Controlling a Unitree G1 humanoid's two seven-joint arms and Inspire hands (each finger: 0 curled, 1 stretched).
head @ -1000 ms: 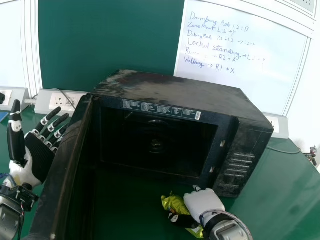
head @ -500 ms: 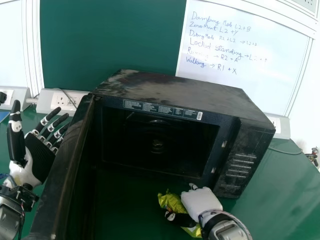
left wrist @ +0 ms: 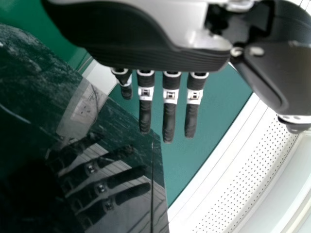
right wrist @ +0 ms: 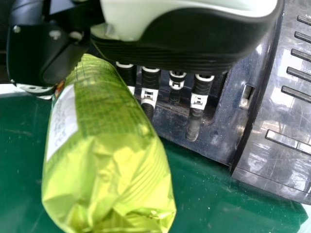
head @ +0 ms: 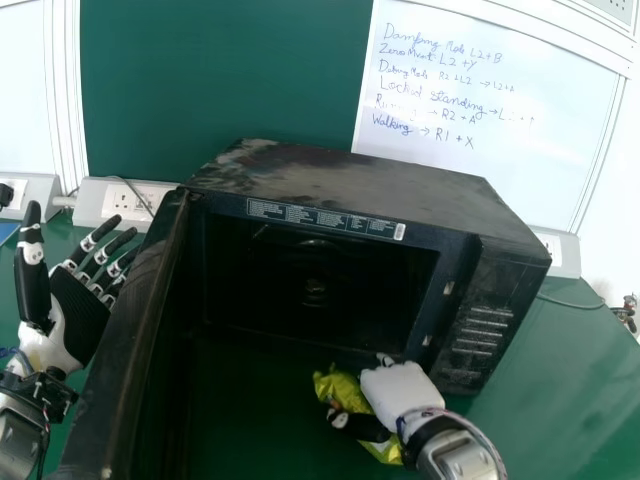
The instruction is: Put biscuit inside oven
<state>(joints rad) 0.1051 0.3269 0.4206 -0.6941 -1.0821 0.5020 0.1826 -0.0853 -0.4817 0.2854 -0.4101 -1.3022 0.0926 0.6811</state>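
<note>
In the head view, my right hand (head: 399,390) is low in front of the black oven's (head: 365,185) opening, gripping the yellow-green biscuit packet (head: 342,391) with the thumb across it. The right wrist view has the packet (right wrist: 109,160) between the thumb and fingers of my right hand (right wrist: 194,109), fingers near the oven's front frame. The oven door (head: 135,330) stands wide open on the left. Beyond its outer side, my left hand (head: 75,310) is held open and empty; in the left wrist view its fingers hang straight from my left hand (left wrist: 169,107), beside the glossy door.
The oven stands on a green table (head: 560,380). Wall sockets (head: 125,203) and a whiteboard (head: 480,110) are behind it. The open door lies between my two hands, and the oven's control panel (head: 480,335) rises to the right of the opening.
My right hand and the packet have shifted slightly left and forward, closer to the oven's opening. The left hand has kept still.
</note>
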